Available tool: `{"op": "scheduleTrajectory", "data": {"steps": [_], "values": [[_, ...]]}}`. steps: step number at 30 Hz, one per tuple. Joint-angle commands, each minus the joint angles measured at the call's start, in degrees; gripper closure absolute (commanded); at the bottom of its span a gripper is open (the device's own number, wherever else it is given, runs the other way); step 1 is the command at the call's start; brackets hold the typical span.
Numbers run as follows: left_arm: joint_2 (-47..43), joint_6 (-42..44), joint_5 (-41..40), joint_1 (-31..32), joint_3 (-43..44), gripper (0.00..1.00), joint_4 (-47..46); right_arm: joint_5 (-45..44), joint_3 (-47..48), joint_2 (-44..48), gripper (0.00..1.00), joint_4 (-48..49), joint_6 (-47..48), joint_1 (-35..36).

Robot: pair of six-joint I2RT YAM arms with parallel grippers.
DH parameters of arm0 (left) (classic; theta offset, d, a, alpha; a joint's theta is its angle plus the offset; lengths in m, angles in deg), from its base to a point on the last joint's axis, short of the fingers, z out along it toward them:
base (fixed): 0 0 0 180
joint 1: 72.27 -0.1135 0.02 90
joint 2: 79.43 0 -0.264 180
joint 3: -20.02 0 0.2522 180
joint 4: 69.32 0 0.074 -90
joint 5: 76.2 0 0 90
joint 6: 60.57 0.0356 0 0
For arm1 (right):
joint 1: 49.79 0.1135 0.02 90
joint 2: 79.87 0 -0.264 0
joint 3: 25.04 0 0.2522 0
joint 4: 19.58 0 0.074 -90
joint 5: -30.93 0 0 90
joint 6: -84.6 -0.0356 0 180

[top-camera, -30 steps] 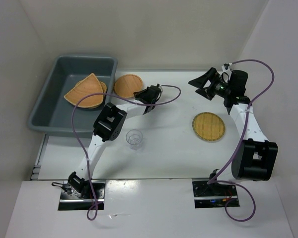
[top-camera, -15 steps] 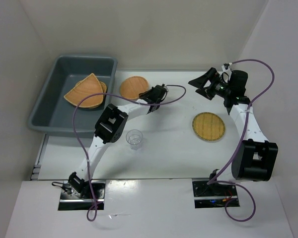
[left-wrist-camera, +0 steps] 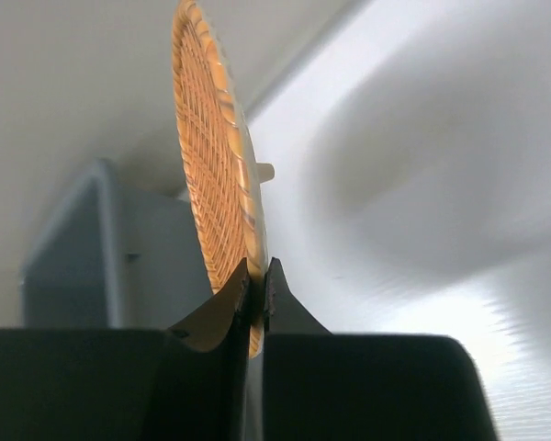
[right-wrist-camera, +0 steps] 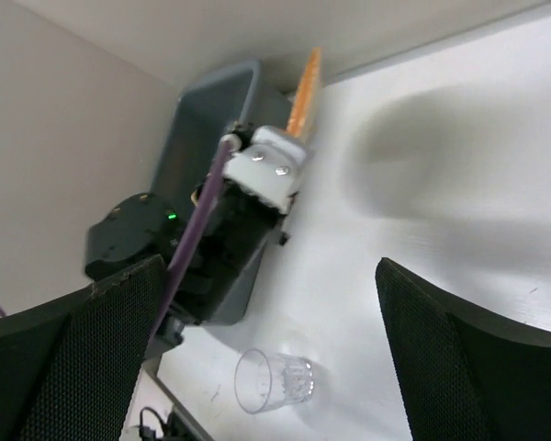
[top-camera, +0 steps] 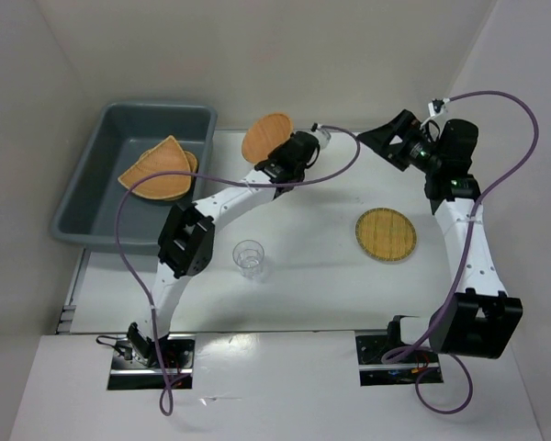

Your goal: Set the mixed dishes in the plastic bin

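My left gripper (top-camera: pixel 280 147) is shut on the edge of a round orange woven tray (top-camera: pixel 266 136) and holds it tilted up above the table, just right of the grey plastic bin (top-camera: pixel 87 188). In the left wrist view the tray (left-wrist-camera: pixel 211 156) stands edge-on between the fingertips. Two orange trays (top-camera: pixel 158 170) lie stacked in the bin. A yellower round tray (top-camera: pixel 386 234) lies flat on the table at right. A clear plastic cup (top-camera: pixel 249 257) stands at the middle front; it also shows in the right wrist view (right-wrist-camera: pixel 271 381). My right gripper (top-camera: pixel 386 142) is open and empty, high at the back right.
White walls close the table at the back and both sides. The left arm's purple cable (top-camera: pixel 335 165) loops over the back of the table. The bin's right rim (top-camera: pixel 207 138) is close to the held tray.
My left gripper has lifted the round orange tray off the table and tilted it upright, moving right and back. My right arm has risen and shifted right.
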Motion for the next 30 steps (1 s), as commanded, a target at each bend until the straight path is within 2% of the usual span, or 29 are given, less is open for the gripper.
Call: {"op": "scheduleTrajectory", "data": {"steps": [1, 7, 12, 15, 19, 22, 25, 30], "values": [[-8.22, 1.84, -4.26, -0.58, 2.95, 1.00, -3.55, -4.59, 5.45, 2.30, 0.00, -3.45, 1.77, 0.43], [-14.98, 13.24, -12.00, -0.58, 1.29, 1.00, -9.26, -6.53, 9.50, 2.30, 0.00, -5.92, 2.47, 0.43], [-23.51, 21.09, -14.55, -2.50, -9.87, 1.00, -17.69, -7.05, 8.97, 2.83, 0.00, -6.45, 2.47, 0.43], [-26.06, 20.32, -15.96, -5.93, -12.69, 1.00, -15.61, -8.19, 8.97, 2.83, 0.00, -7.15, 3.17, 0.43], [-29.49, 16.98, -15.44, -13.92, -18.93, 1.00, -13.06, -8.20, 8.97, 2.83, 0.00, -7.77, 3.17, 0.43], [-30.29, 15.03, -12.81, -20.07, -22.80, 1.00, -9.55, -8.20, 8.97, 2.31, 0.00, -7.77, 3.17, 0.43], [-31.51, 13.90, -8.68, -23.69, -27.63, 1.00, -10.15, -7.58, 7.92, 1.78, 0.00, -6.72, 2.56, 0.43], [-29.94, 7.57, -0.15, -29.32, -28.96, 1.00, -7.25, -6.35, 6.60, 0.63, 0.00, -5.57, 2.03, 0.43]]}}
